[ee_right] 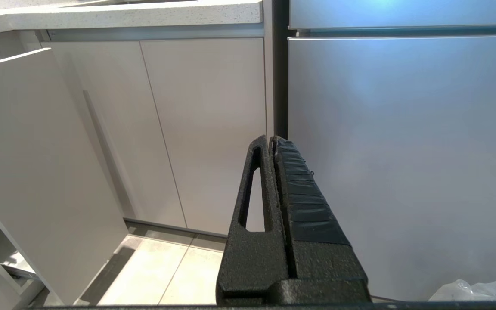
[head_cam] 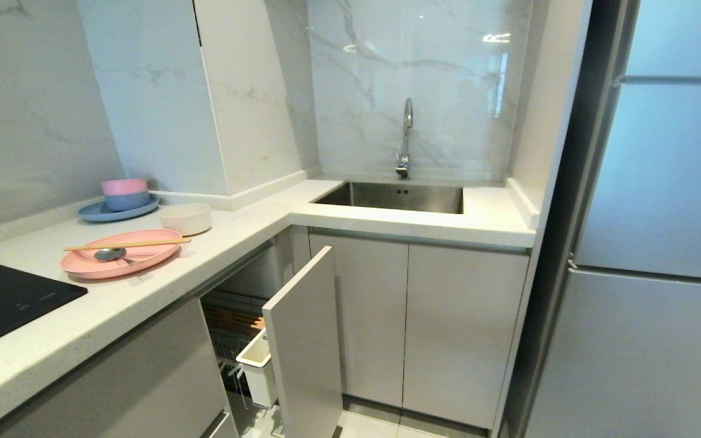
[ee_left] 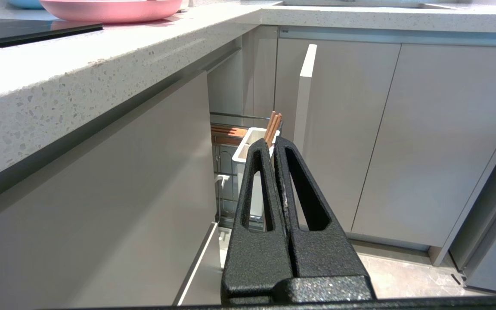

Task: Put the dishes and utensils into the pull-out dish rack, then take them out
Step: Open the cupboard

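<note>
Both claws closed, pull-out dish rack [head_cam: 302,340] open

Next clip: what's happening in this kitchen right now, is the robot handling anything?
Nothing is being handled. The left gripper and right gripper are both shut and empty, held low in front of the cabinets. The pull-out dish rack stands open. On the countertop, the pink plate carries the wooden chopsticks and the metal spoon, with the cream bowl just behind it. Another pair of chopsticks already stands in the rack's white cutlery caddy. Loading has not visibly begun.
</note>
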